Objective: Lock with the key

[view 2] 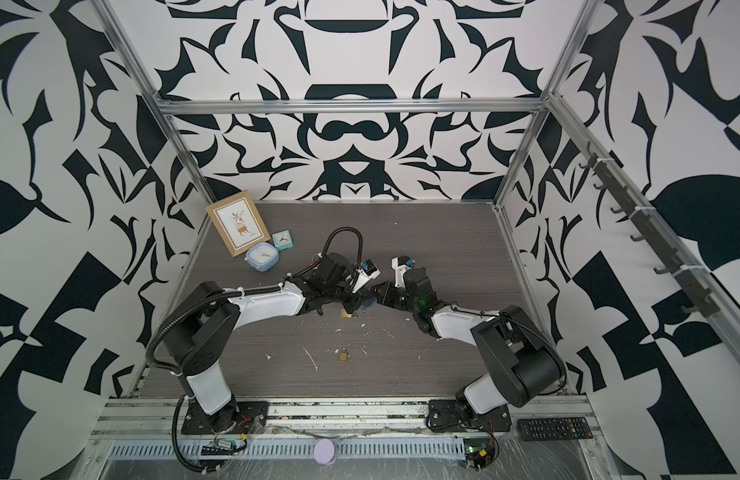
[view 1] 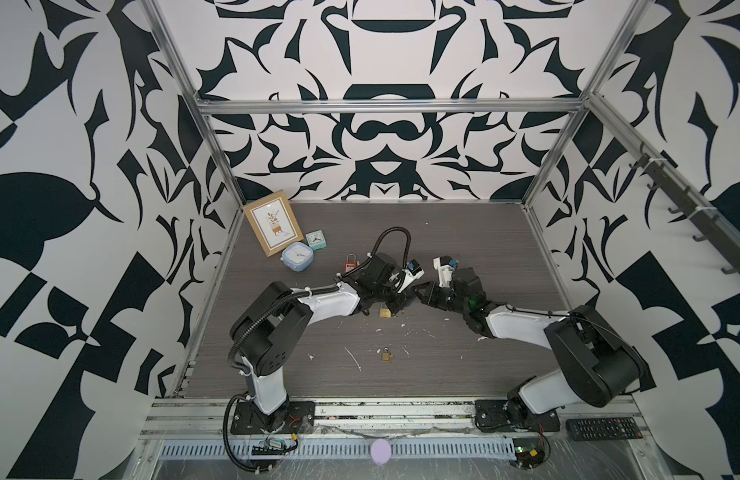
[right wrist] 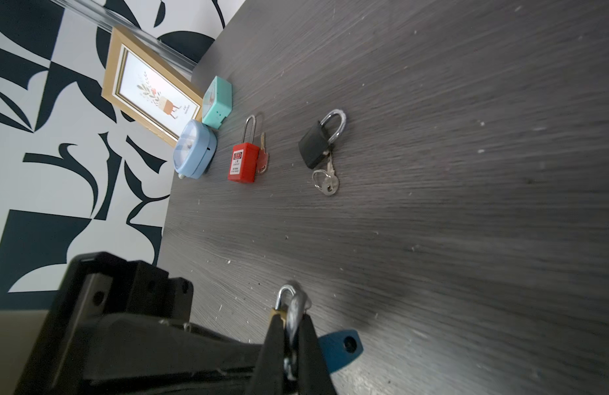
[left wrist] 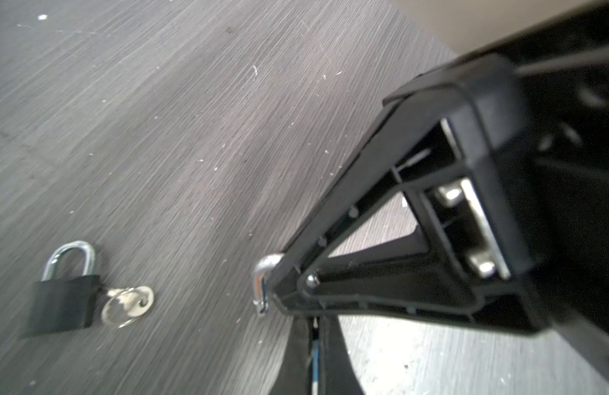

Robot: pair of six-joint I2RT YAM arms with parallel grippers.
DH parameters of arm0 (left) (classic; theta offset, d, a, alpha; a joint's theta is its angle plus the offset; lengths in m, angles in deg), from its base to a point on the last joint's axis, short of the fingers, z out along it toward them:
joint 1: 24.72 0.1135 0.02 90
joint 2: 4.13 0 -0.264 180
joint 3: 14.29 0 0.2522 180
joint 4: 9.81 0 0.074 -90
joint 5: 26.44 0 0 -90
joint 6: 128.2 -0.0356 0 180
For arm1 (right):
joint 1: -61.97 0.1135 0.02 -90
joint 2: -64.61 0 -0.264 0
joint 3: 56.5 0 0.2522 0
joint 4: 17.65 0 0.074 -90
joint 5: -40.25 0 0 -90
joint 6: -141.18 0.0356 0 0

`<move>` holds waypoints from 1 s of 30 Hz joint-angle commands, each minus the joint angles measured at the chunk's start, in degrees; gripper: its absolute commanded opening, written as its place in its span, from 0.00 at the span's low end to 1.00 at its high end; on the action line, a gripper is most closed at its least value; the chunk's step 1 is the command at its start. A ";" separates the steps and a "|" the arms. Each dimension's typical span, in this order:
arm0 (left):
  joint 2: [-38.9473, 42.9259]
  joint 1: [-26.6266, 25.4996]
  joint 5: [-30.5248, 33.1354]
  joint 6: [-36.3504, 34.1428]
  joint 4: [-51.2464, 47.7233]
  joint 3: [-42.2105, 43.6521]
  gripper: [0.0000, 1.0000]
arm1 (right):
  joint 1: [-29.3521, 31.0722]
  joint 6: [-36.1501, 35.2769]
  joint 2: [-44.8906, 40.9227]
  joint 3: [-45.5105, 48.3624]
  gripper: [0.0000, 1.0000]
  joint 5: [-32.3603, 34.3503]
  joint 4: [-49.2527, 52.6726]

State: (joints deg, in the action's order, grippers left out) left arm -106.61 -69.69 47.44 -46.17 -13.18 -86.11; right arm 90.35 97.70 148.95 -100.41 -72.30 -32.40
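While the right end effector (right wrist: 293, 318) grips the blue padlock (right wrist: 297, 306) by its shackle, the left end effector (left wrist: 313, 325) is closed just beside it.

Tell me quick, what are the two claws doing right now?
Left gripper: closed; blue padlock shackle pokes out at its tip, grip unclear.
Right gripper: closed on that shackle.

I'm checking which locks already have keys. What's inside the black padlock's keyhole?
A silver key on a ring lies beside the black padlock, in the right wrist view. Its blade is outside the lock body, so it isn't in the keyhole.
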 commanded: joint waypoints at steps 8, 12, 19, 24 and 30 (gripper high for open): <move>16.10 1.20 1.49 -8.04 52.18 14.40 0.44 | -1.79 -7.74 -10.50 -4.39 0.00 -20.99 31.87; 24.22 1.11 1.43 -12.78 42.10 17.58 0.75 | -3.11 -9.32 -9.94 -8.17 0.00 -20.97 35.27; 36.67 1.03 5.31 -14.79 22.17 18.93 1.00 | -3.22 -8.39 -5.92 -10.48 0.00 -22.17 32.67; 39.74 1.05 11.19 -12.60 14.77 18.32 1.00 | -3.09 -8.50 -1.55 -12.68 0.00 -23.37 29.36; 38.87 1.03 12.94 -11.65 12.90 17.77 0.99 | -3.16 -11.80 2.04 -13.91 0.00 -23.07 28.94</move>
State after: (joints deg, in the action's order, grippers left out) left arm -67.64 -68.71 58.41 -58.60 2.01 -67.73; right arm 87.23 88.81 151.05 -112.06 -93.68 -1.03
